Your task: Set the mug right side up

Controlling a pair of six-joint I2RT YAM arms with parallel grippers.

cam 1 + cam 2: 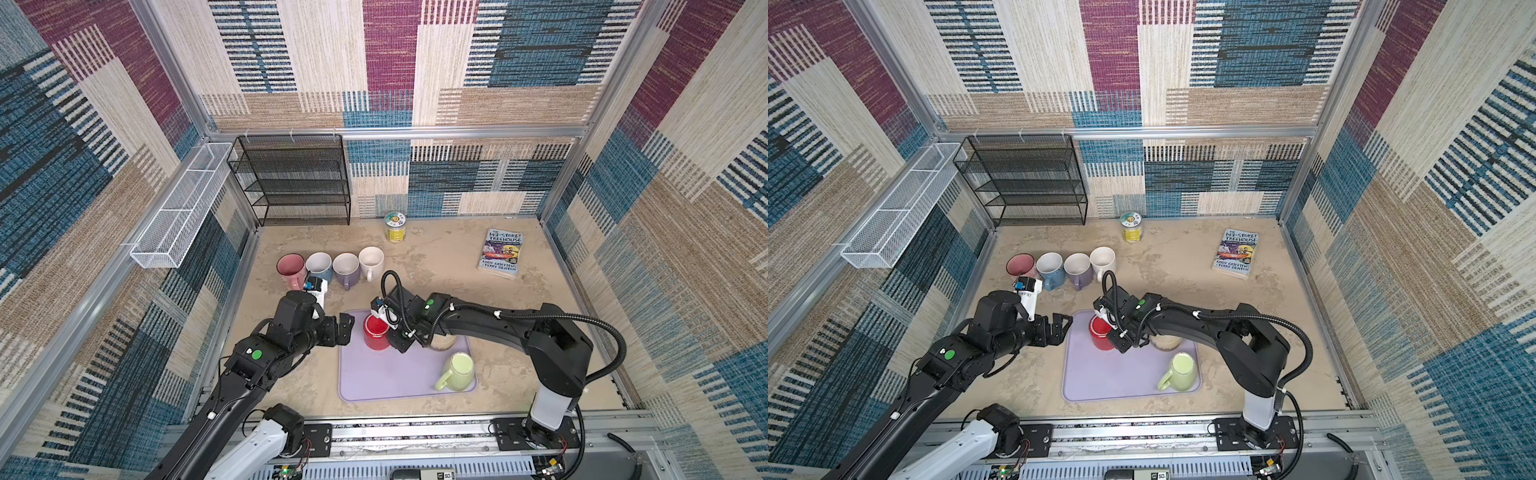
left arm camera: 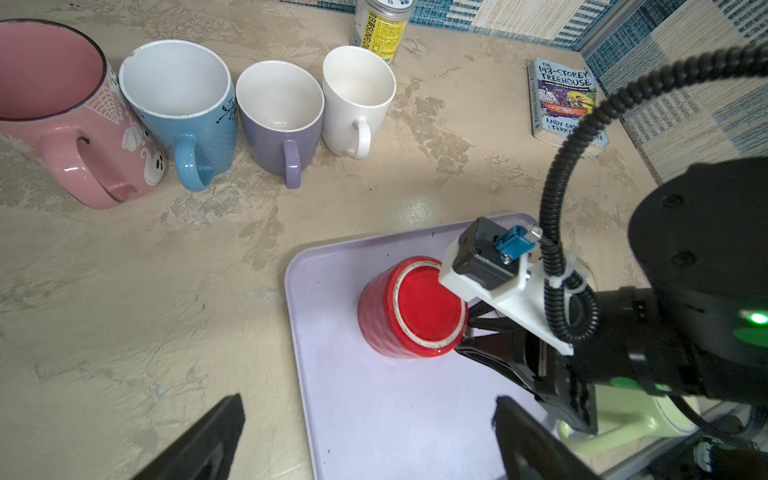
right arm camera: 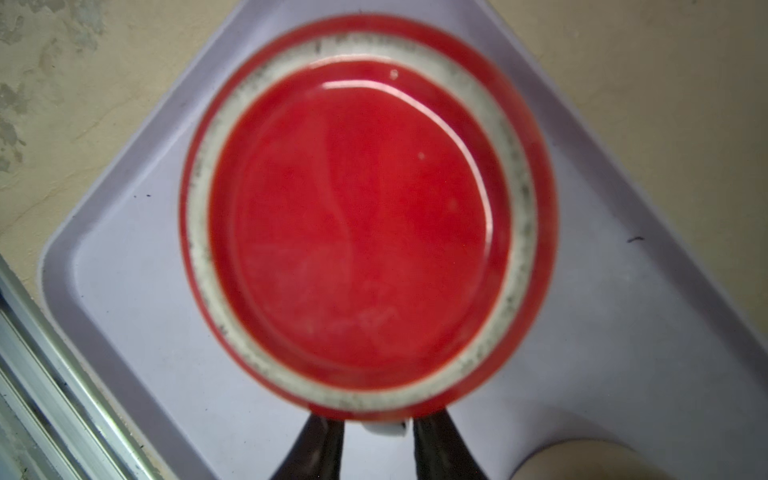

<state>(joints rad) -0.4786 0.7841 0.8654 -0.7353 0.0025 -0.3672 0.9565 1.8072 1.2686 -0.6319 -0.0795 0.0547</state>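
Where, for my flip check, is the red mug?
In both top views the red mug stands upside down near the middle, at the far-left corner of the tray, between the left gripper and the right gripper.

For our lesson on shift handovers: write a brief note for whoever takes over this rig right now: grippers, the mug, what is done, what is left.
Left gripper: open, empty, at the left edge of the lavender tray.
Right gripper: fingers either side of the handle of the red mug; clamped or not, unclear.
Red mug: upside down on the tray.
Done: handle reached.
Left: grip, lift, flip, set upright.
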